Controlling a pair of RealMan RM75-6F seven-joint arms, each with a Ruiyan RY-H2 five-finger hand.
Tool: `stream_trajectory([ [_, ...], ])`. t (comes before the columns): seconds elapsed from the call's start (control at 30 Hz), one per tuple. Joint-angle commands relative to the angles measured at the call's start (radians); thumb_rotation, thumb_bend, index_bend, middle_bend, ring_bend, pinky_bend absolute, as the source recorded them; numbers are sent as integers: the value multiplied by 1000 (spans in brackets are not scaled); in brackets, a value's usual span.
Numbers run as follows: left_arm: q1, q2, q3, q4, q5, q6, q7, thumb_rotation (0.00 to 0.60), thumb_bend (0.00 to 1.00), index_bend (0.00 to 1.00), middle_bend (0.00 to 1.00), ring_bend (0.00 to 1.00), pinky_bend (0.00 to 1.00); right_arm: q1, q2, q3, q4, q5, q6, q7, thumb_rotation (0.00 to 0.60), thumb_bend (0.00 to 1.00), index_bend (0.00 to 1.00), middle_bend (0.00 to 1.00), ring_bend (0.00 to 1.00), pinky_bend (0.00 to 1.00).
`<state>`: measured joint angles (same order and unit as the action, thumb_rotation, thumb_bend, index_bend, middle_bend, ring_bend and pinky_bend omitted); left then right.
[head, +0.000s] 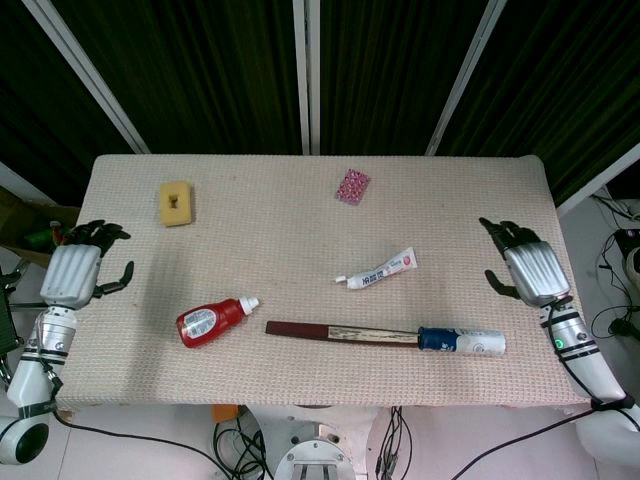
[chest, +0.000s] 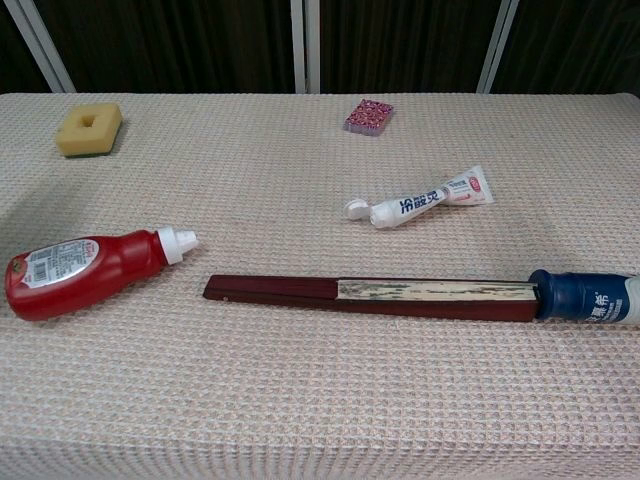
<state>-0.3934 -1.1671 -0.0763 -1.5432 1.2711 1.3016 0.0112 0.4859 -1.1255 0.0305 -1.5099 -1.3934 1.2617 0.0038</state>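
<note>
Our right hand hangs at the table's right edge with fingers spread, holding nothing. Our left hand does the same off the left edge, empty and fingers apart. Neither shows in the chest view.

The white toothpaste tube with blue lettering lies free on the beige woven tablecloth, well to the left of our right hand and nearest to it among the small items. Its long axis runs slantwise: the cap points toward our left hand and slightly nearer us, and the crimped tail toward our right hand. We judge it simply rests where it was set down, flat and stable. Just nearer us lies a long dark-red closed folding fan.
</note>
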Motion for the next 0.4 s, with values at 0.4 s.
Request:
stream_trajectory([
  [0.4,260,-5,107,-78,111,300,42,351,416,288,204,125,152,-317,19,-101,-11,-159,348,132,600,331,38,170,73,213],
])
